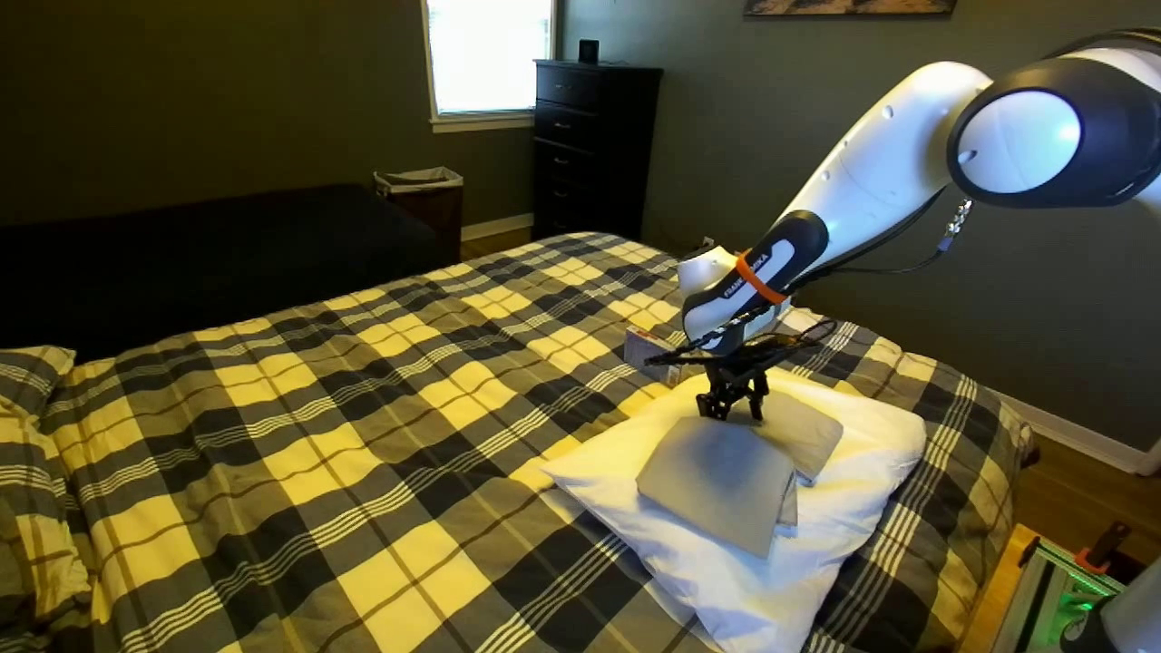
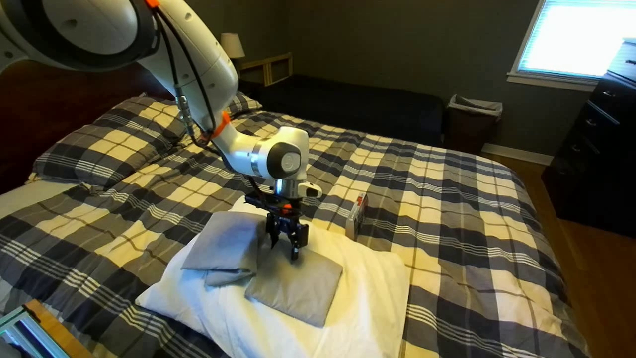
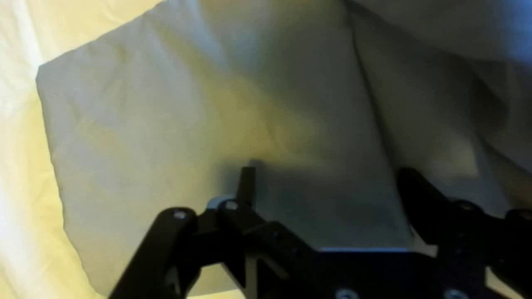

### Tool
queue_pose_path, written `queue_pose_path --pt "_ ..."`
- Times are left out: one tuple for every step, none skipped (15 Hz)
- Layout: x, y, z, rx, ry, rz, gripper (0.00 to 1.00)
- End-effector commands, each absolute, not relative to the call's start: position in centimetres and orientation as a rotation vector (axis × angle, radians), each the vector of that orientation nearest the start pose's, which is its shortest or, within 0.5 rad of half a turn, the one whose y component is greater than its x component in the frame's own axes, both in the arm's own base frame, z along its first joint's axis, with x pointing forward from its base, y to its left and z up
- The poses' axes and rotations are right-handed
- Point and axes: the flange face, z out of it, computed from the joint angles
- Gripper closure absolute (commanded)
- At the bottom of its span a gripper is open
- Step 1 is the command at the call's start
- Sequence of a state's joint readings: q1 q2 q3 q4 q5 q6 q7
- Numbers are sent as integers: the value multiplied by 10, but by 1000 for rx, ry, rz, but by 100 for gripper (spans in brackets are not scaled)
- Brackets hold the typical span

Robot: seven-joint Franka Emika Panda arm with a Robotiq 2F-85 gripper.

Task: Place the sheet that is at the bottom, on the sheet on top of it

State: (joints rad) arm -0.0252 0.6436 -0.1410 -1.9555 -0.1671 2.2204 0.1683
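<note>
And here is the white arm, an orange band around it, stretched over the plaid bedspread with its end turned down; at that end the tool hangs over the flat sheet, its fingers apart! Look at the wrist view: one finger over the broad face of the flat sheet, its opposite number right at that sheet's edge, on the side toward the layered sheet; whether either tip touches fabric, I cannot tell.

Both sheets, gray the pair of them, lie on the white pillow, side by side, their facing edges meeting; the flat sheet is spread under the tool, a few soft creases across it; the layered sheet shows a folded flap poking out beneath its border, there in both exterior views; which of the two overlaps the other where they meet, too shadowed to call!

Just beside the white pillow, a small box stands on the bedspread, a red marking on it; plaid pillows sit up by the dark headboard; and out past the bedspread, in both exterior views, a lined bin, a black dresser and a bright window.
</note>
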Motion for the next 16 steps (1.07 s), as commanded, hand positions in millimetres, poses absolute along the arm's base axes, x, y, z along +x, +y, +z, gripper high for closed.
queue_pose_path --pt "563 -107 118 -3279 369 677 46" --pt "564 -108 118 -3280 372 678 56" --pt "564 -108 118 -3280 372 679 62" --pt "565 -108 118 -3278 371 683 69" --pt "565 -109 118 -3278 370 684 78" --pt "565 -109 120 -3272 363 681 85" --pt "565 -109 121 -3266 354 677 93" --pt "564 -110 124 -3245 338 674 99" --pt "564 -112 126 -3244 335 666 100" --pt "563 -115 130 -3241 332 654 100" --pt "562 -117 133 -3235 325 646 99" --pt "561 -120 139 -3236 329 629 98" --pt "561 -123 144 -3235 323 616 98" --pt "560 -126 151 -3234 316 603 98" --pt "560 -129 157 -3230 302 588 98" --pt "560 -132 163 -3229 292 577 98"
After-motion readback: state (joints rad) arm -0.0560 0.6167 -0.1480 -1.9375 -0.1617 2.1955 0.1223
